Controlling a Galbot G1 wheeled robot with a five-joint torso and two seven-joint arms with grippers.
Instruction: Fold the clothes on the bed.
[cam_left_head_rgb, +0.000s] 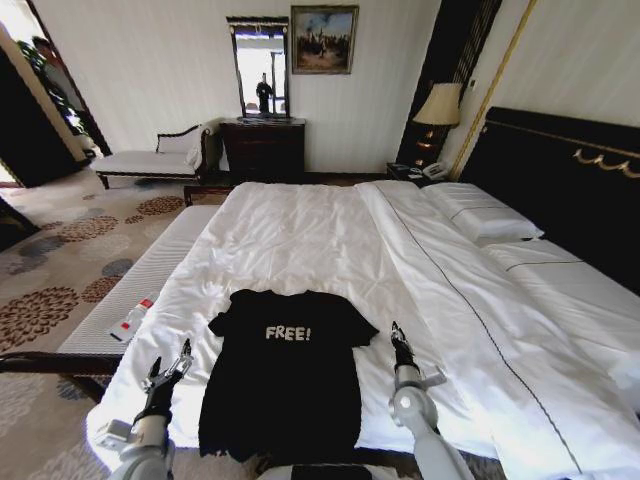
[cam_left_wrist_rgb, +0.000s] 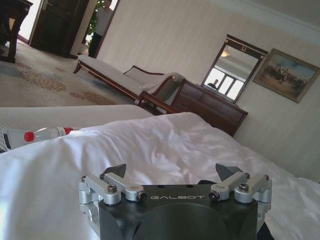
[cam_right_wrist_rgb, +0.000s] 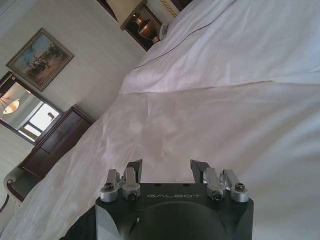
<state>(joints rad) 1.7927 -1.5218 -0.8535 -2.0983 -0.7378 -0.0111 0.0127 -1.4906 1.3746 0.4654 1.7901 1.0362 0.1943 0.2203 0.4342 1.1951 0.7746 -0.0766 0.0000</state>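
- Lying flat at the foot of the bed (cam_left_head_rgb: 300, 240), the black T-shirt (cam_left_head_rgb: 285, 385) faces you with its white "FREE!" lettering readable; its collar points to 12 o'clock and its hem hangs at the mattress edge at 6 o'clock.
- You have the left gripper (cam_left_head_rgb: 170, 368) at about 9 o'clock from the shirt, just beside the left sleeve and apart from the cloth, at the bed's left edge; in the left wrist view its fingers (cam_left_wrist_rgb: 114, 172) stand spread wide with nothing between them.
- You have the right gripper (cam_left_head_rgb: 398, 337) at about 3 o'clock from the shirt, just off the right sleeve tip; in the right wrist view its fingers (cam_right_wrist_rgb: 135, 167) are parted and empty over the white duvet (cam_right_wrist_rgb: 210, 115).
- Open duvet stretches from the shirt toward 12 o'clock, wrinkled but bare, up to the far edge of the bed.
- Toward 2 o'clock you see a folded-over duvet edge with a dark seam line, then the pillows (cam_left_head_rgb: 480, 212) against the dark headboard (cam_left_head_rgb: 560, 165).
- At 9 o'clock, past the left mattress edge, a pale bench (cam_left_head_rgb: 130, 295) runs alongside the bed with a small bottle (cam_left_head_rgb: 132, 319) lying on it.
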